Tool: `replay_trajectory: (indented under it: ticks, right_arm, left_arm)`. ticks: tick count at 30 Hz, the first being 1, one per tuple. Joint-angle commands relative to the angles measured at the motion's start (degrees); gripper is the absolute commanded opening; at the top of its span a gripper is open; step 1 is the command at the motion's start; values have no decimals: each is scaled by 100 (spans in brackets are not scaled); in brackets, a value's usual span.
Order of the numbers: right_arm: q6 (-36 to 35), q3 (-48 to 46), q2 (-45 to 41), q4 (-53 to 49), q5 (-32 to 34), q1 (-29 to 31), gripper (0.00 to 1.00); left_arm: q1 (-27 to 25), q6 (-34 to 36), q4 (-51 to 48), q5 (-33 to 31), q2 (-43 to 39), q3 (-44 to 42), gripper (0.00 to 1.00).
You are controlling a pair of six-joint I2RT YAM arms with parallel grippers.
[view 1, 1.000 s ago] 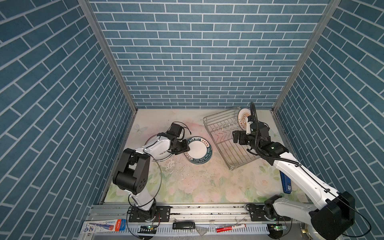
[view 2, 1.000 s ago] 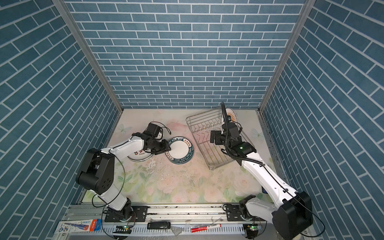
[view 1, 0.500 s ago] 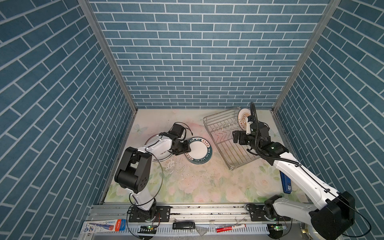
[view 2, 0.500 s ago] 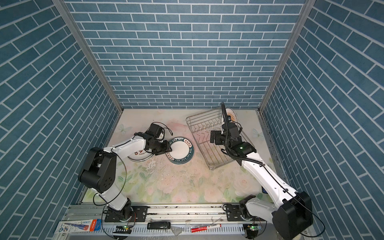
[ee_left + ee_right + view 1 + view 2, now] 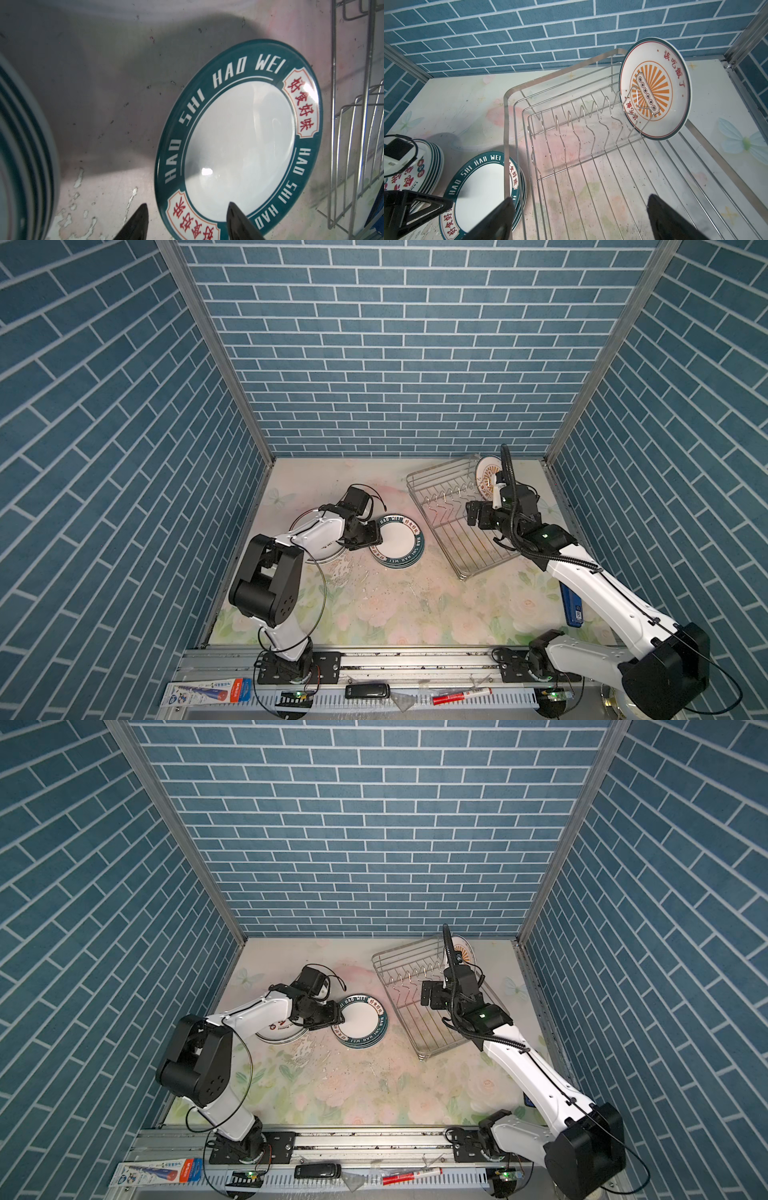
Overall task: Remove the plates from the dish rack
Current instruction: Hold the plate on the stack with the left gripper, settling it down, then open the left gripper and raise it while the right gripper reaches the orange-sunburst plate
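Left wrist, green-rimmed plate (image 5: pixel 239 145), rim straddled by left hand (image 5: pixel 187 225) (parted)

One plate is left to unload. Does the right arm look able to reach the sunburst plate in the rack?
Probably yes: the right gripper hangs open over the dish rack, and the sunburst plate stands alone in the end slot, its upper rim unobstructed.
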Motion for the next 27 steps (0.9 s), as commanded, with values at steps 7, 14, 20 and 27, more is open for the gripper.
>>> replay_trajectory:
  ticks: [7,14,20,27]
  right_arm:
    - [-110,286,325,-232,201,-770,99]
    - [-371,1176,916,-406,240,-1276,99]
    - [-617,1783,1463,-325,120,-1580,98]
    - [-1073,2723,2274,-808,-116,-1901,96]
  left_arm:
    - [-20,268,480,-907,-1189,-515,71]
    - [-12,381,1031,-812,-1892,-952,77]
    - [-11,422,1072,-1034,-2447,-1113,96]
    - [-14,396,988,-1140,-2441,-1077,99]
